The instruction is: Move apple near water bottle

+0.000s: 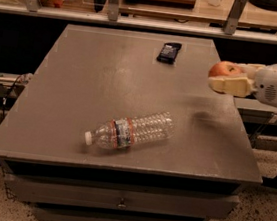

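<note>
The apple point(224, 70), red-orange and round, is held in my gripper point(228, 77) in the air above the table's right edge. The gripper's cream fingers point(230, 85) are shut around it, and the white arm reaches in from the right. The water bottle point(130, 129), clear ribbed plastic with a white cap and a blue-and-white label, lies on its side near the table's front, cap pointing left. The apple is well to the right of and behind the bottle.
A small black packet point(169, 52) lies at the back of the grey table point(81, 85). A shelf with metal posts point(111, 1) runs behind the table. Drawers point(122, 199) sit below the table front.
</note>
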